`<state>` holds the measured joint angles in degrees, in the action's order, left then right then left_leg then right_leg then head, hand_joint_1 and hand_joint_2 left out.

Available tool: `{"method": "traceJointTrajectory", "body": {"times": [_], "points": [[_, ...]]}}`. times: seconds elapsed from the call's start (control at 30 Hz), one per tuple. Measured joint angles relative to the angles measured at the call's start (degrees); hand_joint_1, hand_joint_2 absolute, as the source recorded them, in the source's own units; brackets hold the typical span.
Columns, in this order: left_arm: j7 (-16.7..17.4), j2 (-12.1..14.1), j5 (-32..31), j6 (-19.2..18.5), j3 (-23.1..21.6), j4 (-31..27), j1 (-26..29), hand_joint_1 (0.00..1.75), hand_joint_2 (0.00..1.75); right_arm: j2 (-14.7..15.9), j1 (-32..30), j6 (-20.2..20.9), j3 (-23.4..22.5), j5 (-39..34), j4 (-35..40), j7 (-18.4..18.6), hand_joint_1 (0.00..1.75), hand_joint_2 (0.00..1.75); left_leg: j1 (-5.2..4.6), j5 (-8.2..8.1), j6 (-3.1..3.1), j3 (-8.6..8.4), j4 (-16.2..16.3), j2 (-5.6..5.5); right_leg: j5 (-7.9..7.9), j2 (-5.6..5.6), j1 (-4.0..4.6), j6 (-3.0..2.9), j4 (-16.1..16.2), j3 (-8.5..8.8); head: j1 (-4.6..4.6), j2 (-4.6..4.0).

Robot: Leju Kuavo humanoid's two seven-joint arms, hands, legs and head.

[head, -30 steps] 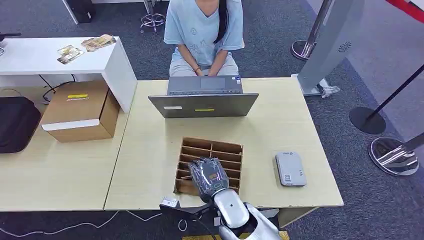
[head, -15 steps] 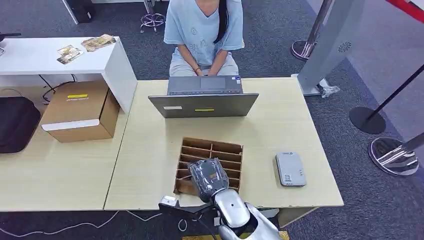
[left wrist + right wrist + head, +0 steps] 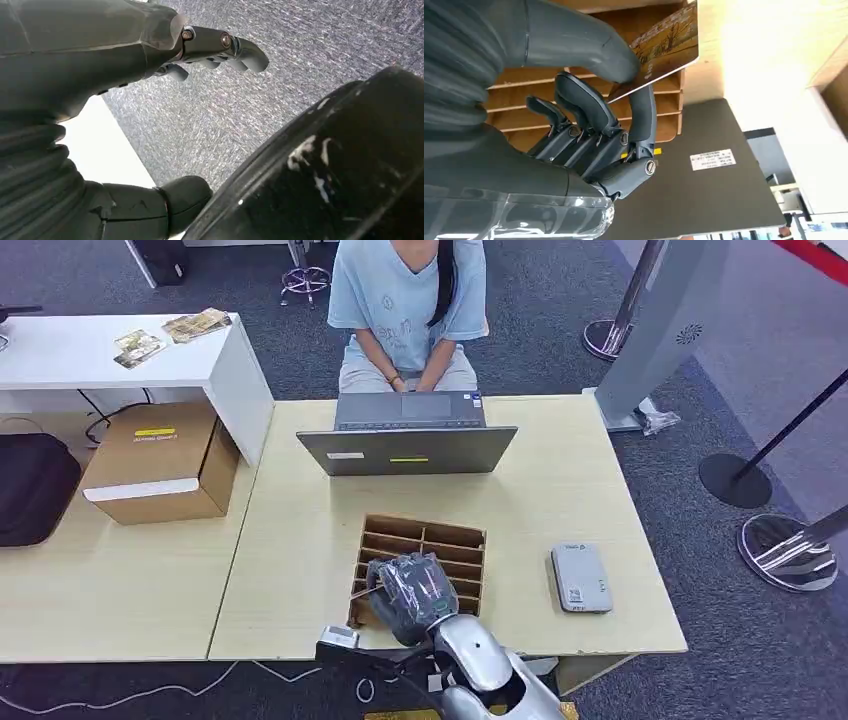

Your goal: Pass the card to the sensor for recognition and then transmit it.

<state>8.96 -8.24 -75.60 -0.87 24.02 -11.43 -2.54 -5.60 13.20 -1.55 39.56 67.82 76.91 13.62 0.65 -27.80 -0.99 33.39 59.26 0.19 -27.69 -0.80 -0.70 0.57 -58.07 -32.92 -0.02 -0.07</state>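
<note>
Head view looks down on a pale wooden counter (image 3: 300, 540) where a brown slotted organizer (image 3: 440, 545) sits near the front edge. The right hand (image 3: 410, 592) is over its near-left part, hiding those compartments; the slots that can be seen look bare, though their depths are hard to read. In the right wrist view the card (image 3: 664, 42) is out of the slots, pinched between the thick thumb and one of the darker fingers (image 3: 641, 112), with the other fingers curled below it. The card's printed face shows a brownish picture with trees; its long axis runs out from the hand across the organizer's dividers, its free end over the counter just past the organizer's edge.

A grey sensor (image 3: 581, 578) lies flat on the counter to the right of the organizer, well apart from the card. A laptop (image 3: 408, 438) stands at the far edge, and a person (image 3: 405, 310) in a light blue shirt sits behind it. A cardboard box (image 3: 160, 462) rests on the adjoining counter to the left, beside a white desk (image 3: 110, 360). Grey carpet covers the floor, with stanchion bases to the right.

The left hand (image 3: 150, 60) hangs above the carpet, fingers apart and holding nothing.
</note>
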Motion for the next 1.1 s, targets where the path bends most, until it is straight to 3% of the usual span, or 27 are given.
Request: {"method": "traceJointTrajectory", "body": {"times": [0.27, 0.53, 0.67, 1.1], "points": [[0.0, 0.02, -0.37, 0.0, 0.0, 0.0, 0.01, 0.0, 1.75, 0.61, -0.53, -0.46, -0.44, -8.68, 1.97, -5.29, 1.75, 1.75, 0.0, 0.0, 0.0, 0.0, 0.0, 0.0, 0.0, 0.0, 0.0, 0.0, 0.0, 0.0, 0.0, 0.0], [-0.11, 0.04, -0.85, 0.0, 0.0, 0.0, 0.01, 0.0, 1.75, 0.98, -0.88, -6.93, -1.46, -15.34, 5.47, -12.94, 1.75, 1.75, 0.0, 0.0, 0.0, 0.0, 0.0, 0.0, 0.0, 0.0, 0.0, 0.0, 0.0, 0.0, 0.0, 0.0], [-0.28, 0.04, -1.29, 0.0, 0.0, 0.0, 0.01, 0.0, 1.75, 1.07, -1.03, -12.46, -1.73, -17.16, 7.13, -18.6, 1.75, 1.75, 0.0, 0.0, 0.0, 0.0, 0.0, 0.0, 0.0, 0.0, 0.0, 0.0, 0.0, 0.0, 0.0, 0.0], [-1.11, 0.04, -1.97, 0.0, -0.02, 0.0, -0.15, 0.0, 1.75, 0.98, 0.93, -27.93, -2.67, -8.17, 8.17, -23.91, 1.75, 1.75, 0.0, 0.0, 0.0, 0.01, 0.0, 0.0, 0.0, 0.0, 0.0, 0.0, 0.0, 0.01, 0.0, 0.0]]}}
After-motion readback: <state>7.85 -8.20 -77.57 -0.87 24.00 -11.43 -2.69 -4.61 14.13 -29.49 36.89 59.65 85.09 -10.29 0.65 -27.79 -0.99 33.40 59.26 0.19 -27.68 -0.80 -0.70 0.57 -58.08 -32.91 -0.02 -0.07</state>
